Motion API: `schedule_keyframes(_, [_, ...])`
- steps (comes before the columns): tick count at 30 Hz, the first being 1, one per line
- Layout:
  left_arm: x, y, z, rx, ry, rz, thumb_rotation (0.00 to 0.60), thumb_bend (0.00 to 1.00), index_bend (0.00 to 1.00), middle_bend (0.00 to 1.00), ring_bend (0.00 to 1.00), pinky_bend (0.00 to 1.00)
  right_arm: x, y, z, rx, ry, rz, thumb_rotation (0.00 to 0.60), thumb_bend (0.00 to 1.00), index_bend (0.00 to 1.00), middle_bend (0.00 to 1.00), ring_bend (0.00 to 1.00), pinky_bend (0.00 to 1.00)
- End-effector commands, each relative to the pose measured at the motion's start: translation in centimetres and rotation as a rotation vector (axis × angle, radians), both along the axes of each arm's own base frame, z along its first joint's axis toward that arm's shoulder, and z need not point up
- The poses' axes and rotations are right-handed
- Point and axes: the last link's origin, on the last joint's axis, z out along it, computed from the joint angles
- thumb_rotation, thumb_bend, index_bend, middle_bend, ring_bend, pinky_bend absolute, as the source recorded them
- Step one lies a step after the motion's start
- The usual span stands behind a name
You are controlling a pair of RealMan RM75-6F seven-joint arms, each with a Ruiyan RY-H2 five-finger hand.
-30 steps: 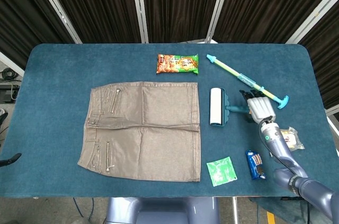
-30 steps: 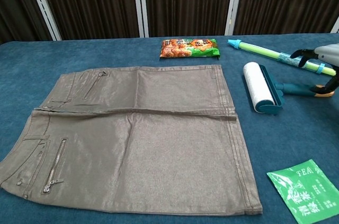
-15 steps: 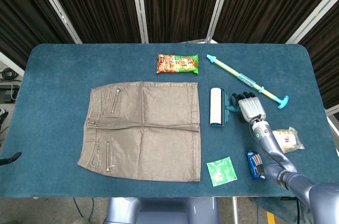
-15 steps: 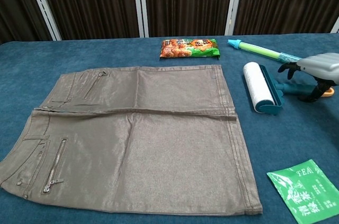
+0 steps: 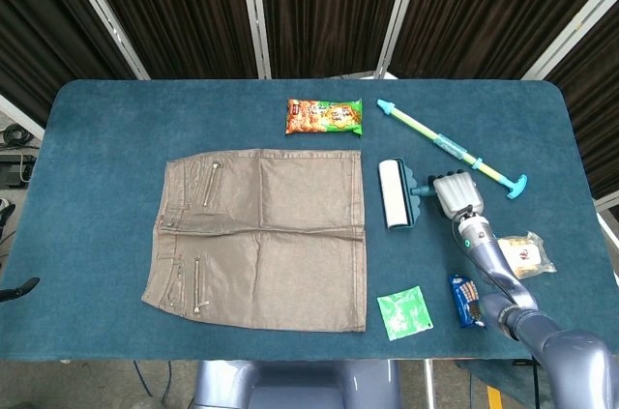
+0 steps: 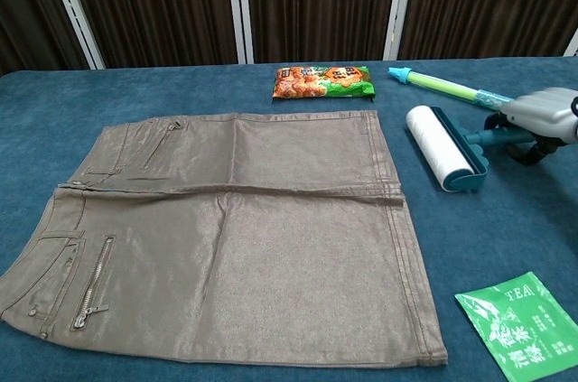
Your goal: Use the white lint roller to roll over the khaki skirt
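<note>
The khaki skirt (image 5: 261, 235) lies flat at the table's middle, waistband to the left; the chest view shows the skirt (image 6: 235, 228) filling its lower left. The white lint roller (image 5: 392, 193) with a teal frame lies just right of the skirt's hem, slightly tilted, also seen as the roller (image 6: 438, 149) in the chest view. My right hand (image 5: 456, 194) grips the roller's teal handle, fingers curled around it; the same hand (image 6: 542, 116) shows at the chest view's right edge. My left hand shows only as a black fingertip at the head view's left edge.
A snack bag (image 5: 324, 117) lies behind the skirt. A teal and yellow pump toy (image 5: 450, 148) lies diagonally behind the right hand. A green tea sachet (image 5: 403, 312), a blue packet (image 5: 466, 300) and a wrapped snack (image 5: 527, 252) sit at the front right.
My right hand moved down onto the roller's handle and its fingers closed around it. The roller has shifted a little to the left and turned slightly.
</note>
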Motion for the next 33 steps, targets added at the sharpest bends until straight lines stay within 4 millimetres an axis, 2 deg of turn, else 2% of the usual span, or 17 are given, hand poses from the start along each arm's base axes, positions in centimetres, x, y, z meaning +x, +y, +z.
schedule_keyframes(1, [0.0,0.0,0.0,-0.001,-0.003,0.000,0.600,0.00,0.00,0.00,0.00,0.00,0.1,0.1,0.3,-0.002,0.004,0.031,0.600,0.70,0.39,0.50,0.41,0.39])
schedule_keyframes(6, [0.2,-0.2,0.1,-0.001,-0.012,-0.010,0.600,0.00,0.00,0.00,0.00,0.00,0.4,0.3,1.5,-0.023,-0.010,0.091,0.600,0.77,0.39,0.50,0.41,0.39])
schedule_keyframes(12, [0.6,-0.6,0.6,0.006,-0.031,-0.032,0.600,0.00,0.00,0.00,0.00,0.00,1.6,0.9,4.1,-0.057,-0.078,0.182,0.600,0.85,0.39,0.50,0.41,0.39])
schedule_keyframes(16, [1.0,-0.9,0.9,0.011,-0.048,-0.053,0.600,0.00,0.00,0.00,0.00,0.00,2.9,1.6,5.9,-0.059,-0.122,0.247,0.600,0.86,0.39,0.50,0.41,0.39])
schedule_keyframes(21, [1.5,-1.4,1.3,0.010,-0.066,-0.082,0.600,0.00,0.00,0.00,0.00,0.00,6.5,3.8,7.4,-0.002,-0.103,0.406,0.600,0.87,0.39,0.50,0.41,0.39])
schedule_keyframes(25, [1.6,-1.5,1.3,0.004,-0.072,-0.092,0.600,0.00,0.00,0.00,0.00,0.00,9.4,5.5,6.8,0.068,-0.059,0.495,0.600,0.88,0.39,0.50,0.41,0.39])
schedule_keyframes(33, [1.4,-1.5,1.3,-0.005,-0.067,-0.086,0.600,0.00,0.00,0.00,0.00,0.00,14.8,8.3,3.2,0.220,0.021,0.628,0.600,0.89,0.41,0.52,0.43,0.40])
